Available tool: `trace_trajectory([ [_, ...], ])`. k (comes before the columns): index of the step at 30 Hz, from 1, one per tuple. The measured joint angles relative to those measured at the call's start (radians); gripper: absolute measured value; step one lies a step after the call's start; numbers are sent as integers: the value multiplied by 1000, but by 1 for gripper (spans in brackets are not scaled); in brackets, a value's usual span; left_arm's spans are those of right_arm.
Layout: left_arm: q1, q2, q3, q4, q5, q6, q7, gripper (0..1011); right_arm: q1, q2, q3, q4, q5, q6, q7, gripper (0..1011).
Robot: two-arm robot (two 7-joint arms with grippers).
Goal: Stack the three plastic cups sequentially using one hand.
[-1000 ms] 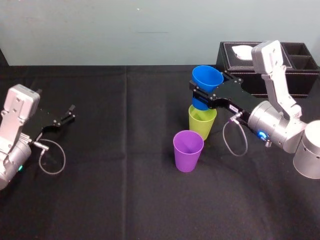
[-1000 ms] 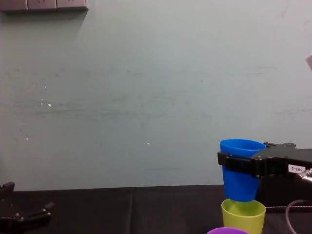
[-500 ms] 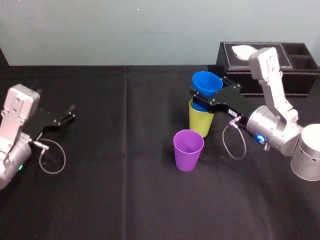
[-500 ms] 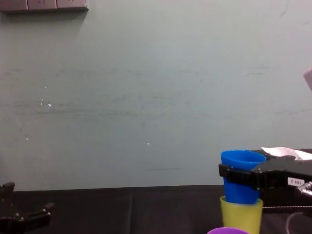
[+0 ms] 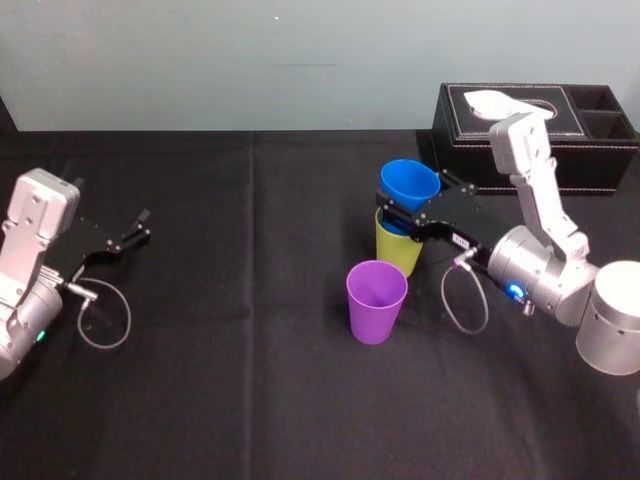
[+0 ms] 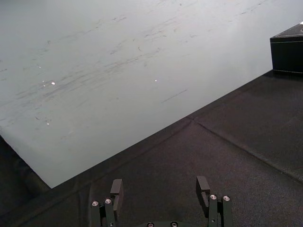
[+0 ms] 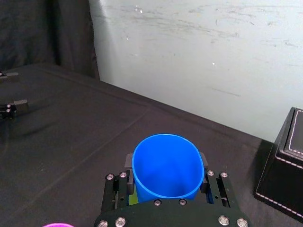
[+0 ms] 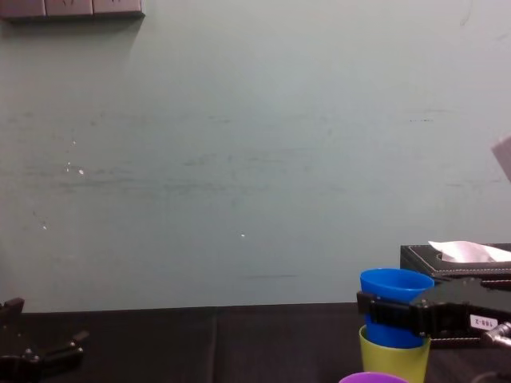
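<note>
Your right gripper is clamped on the blue cup, nested partway in the yellow-green cup; purple cup stands near; left gripper parked far left, fingers apart.

Chest view btm crops purple cup; blue cup base hidden.

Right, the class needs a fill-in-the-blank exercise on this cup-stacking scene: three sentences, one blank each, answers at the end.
1. The right gripper is shut on the blue cup, whose base sits ___ the yellow-green cup.
2. The purple cup stands apart, with ___ stacked in it.
3. The left gripper, parked at the robot's left, has its fingers ___.
Missing words: inside; nothing; open.
</note>
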Motion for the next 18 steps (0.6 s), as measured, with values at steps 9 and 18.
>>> trace_trajectory([
  [9,0,0,0,0,0,0,0,1011,-20,2,0,5,-2,-5,0,734],
  [18,0,0,0,0,0,0,0,1011,-25,4,-2,10,-10,-27,4,735],
])
